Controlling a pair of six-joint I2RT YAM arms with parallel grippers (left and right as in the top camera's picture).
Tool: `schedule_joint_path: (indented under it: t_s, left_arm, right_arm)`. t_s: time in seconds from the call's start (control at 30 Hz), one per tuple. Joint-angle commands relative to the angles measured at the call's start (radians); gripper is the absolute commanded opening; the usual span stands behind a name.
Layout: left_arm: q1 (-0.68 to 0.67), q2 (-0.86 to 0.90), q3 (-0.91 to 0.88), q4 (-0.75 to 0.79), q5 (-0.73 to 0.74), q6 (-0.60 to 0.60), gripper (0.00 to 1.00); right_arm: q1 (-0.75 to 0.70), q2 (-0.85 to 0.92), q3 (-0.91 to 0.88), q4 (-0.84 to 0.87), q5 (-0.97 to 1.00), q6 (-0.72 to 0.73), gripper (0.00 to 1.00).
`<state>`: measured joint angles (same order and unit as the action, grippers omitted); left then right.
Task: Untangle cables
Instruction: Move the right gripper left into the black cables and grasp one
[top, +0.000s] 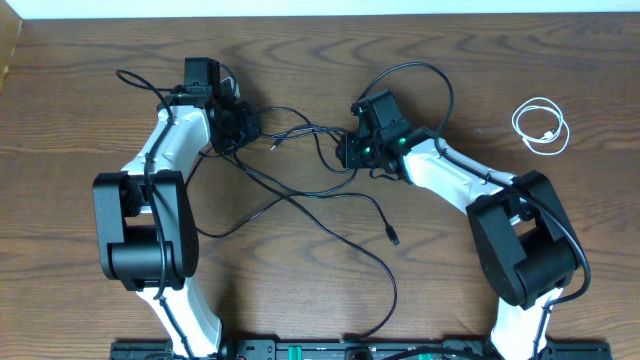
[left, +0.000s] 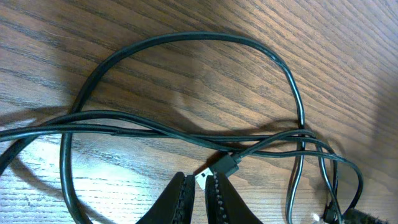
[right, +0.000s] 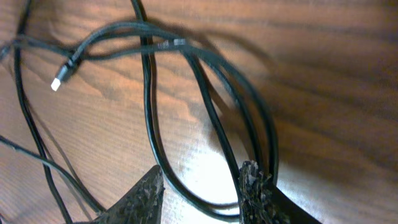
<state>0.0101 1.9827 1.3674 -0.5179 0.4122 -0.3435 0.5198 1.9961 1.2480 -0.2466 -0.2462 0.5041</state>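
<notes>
The two black cables (left: 186, 36) lie crossed and looped on the table (top: 90, 70) between the arms. The white cable (top: 517, 122) sits coiled by itself well off to the right (it looks free of the tangle).

The left pincer (left: 198, 184) has its fingers nearly pressed together, with the metal tip of a plug (left: 224, 167) lying free on the table below them. It is not actually nipping that tip. The right pincer (right: 202, 180) is spread, straddling a loop of black cable low over the wood.

These cords should be light, limp and a bit slick, so they will probably slide and drag their neighbours rather than hold a shape. The plug is likely the best hold, being stiff and chunkier, and it is an end that can be drawn back through the crossings. Failing that, take a single strand clear of the knot.
</notes>
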Motion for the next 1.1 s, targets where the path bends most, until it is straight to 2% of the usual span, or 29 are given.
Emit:
schedule_joint_path:
  t_s: [0.0, 0.1, 0.27, 0.37, 0.5, 0.53, 0.57, 0.6, 0.67, 0.73, 0.77, 0.83, 0.97, 1.07]
  left_arm:
    - [0.002, 0.004, -0.003, 0.0, -0.013, -0.002, 0.14]
    - [0.002, 0.004, -0.003, 0.001, -0.013, -0.002, 0.14]
    - [0.002, 0.004, -0.003, 0.001, -0.013, -0.002, 0.14]
    - [0.002, 0.004, -0.003, 0.001, -0.013, -0.002, 0.14]
    - [0.002, 0.004, -0.003, 0.0, -0.013, -0.002, 0.14]
    - [0.002, 0.004, -0.003, 0.0, -0.013, -0.002, 0.15]
    - [0.002, 0.004, -0.003, -0.001, -0.013, -0.002, 0.15]
    - [0.002, 0.004, -0.003, -0.003, -0.013, -0.002, 0.16]
    - [0.002, 0.004, -0.003, -0.004, 0.005, 0.023, 0.16]
    - [0.002, 0.003, -0.002, 0.0, 0.098, 0.104, 0.16]
    - [0.002, 0.003, -0.002, 0.008, 0.204, 0.178, 0.17]
    - [0.002, 0.003, 0.003, 0.008, 0.456, 0.339, 0.31]
    - [0.002, 0.003, 0.003, -0.018, 0.724, 0.517, 0.48]
    - [0.002, 0.003, 0.003, -0.027, 0.762, 0.55, 0.58]
  right_arm:
    - [0.031, -0.019, 0.0, -0.031, 0.047, -0.015, 0.36]
    - [0.039, -0.019, 0.0, -0.053, 0.117, -0.015, 0.42]
    - [0.043, -0.019, 0.0, -0.086, 0.07, -0.01, 0.4]
    - [0.064, -0.019, 0.0, -0.106, 0.056, -0.01, 0.31]
    - [0.091, -0.019, 0.0, -0.089, 0.056, -0.011, 0.24]
    - [0.093, -0.019, 0.0, -0.077, 0.057, -0.011, 0.19]
    - [0.093, -0.019, 0.0, -0.069, 0.056, -0.011, 0.04]
    - [0.087, -0.019, 0.0, -0.057, 0.056, -0.011, 0.01]
    - [0.064, -0.022, 0.0, -0.004, 0.004, -0.011, 0.01]
    - [0.035, -0.023, 0.001, 0.104, -0.159, -0.011, 0.01]
    - [0.016, -0.023, 0.001, 0.182, -0.259, -0.007, 0.01]
    - [-0.046, -0.023, 0.001, 0.352, -0.401, 0.106, 0.01]
    - [-0.129, -0.023, 0.001, 0.438, -0.372, 0.298, 0.01]
    - [-0.149, -0.023, 0.001, 0.437, -0.311, 0.372, 0.01]
